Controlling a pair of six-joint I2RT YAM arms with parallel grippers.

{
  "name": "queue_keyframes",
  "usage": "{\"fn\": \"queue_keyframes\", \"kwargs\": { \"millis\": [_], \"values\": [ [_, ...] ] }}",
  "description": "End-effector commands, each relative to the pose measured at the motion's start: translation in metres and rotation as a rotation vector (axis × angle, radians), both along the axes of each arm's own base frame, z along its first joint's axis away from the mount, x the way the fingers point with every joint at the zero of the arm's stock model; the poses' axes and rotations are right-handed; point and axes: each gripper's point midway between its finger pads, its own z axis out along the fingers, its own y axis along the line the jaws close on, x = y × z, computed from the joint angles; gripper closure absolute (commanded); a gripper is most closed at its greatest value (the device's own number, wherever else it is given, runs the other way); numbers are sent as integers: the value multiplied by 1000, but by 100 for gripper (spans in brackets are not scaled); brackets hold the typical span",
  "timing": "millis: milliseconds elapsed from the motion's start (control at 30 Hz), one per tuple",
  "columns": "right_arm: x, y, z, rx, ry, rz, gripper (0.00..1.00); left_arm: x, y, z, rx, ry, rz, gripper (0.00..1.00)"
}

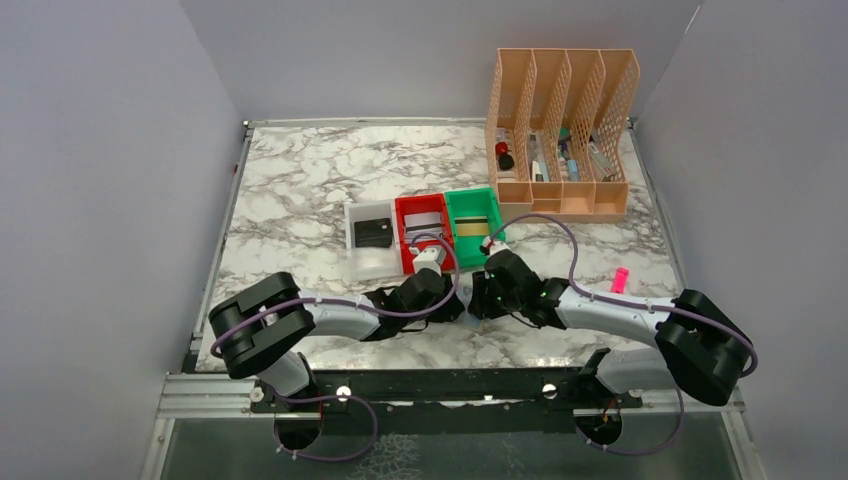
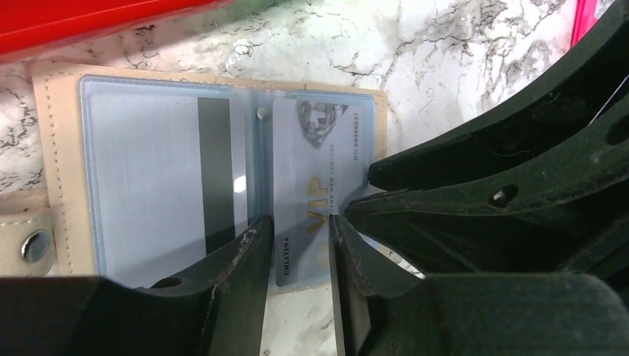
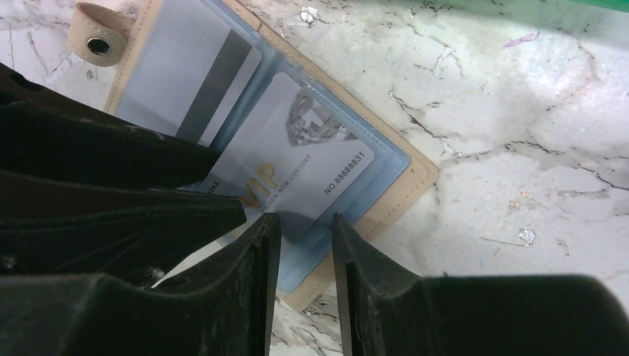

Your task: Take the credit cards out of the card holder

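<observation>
Left wrist view: left tool (image 2: pixel 300 222), jaws apart and empty, straddles the protruding silvery card (image 2: pixel 319 148); right tool (image 3: pixel 305 222), likewise empty, seemingly pins the card holder (image 2: pixel 63 148).

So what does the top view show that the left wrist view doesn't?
Only top: white tray, green tray, rack, pink item, left arm and right arm whole.
Only left wrist: open holder holding a VIP card and a striped card, plus its snap.
Both: red tray, marble table, left gripper and right gripper close together.
</observation>
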Motion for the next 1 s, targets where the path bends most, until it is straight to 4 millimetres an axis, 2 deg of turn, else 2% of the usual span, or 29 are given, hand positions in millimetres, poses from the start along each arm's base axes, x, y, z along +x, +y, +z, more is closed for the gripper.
{"fn": "queue_keyframes", "kwargs": {
  "millis": [0,400,567,800,967],
  "values": [
    [-17,-21,-22,-76,76,-37,64,-8,-13,6,-70,25,-55,66],
    [-20,-24,-22,-60,92,-80,67,-18,-12,16,-161,44,-53,90],
    [-21,-22,-16,-36,76,-47,67,-30,-11,17,-178,56,-50,92],
    [-30,-2,-2,72,55,82,67,-53,-9,14,-193,74,-22,94],
    [-32,0,-1,77,60,98,67,-53,6,7,-190,76,46,94]
  ]
}}
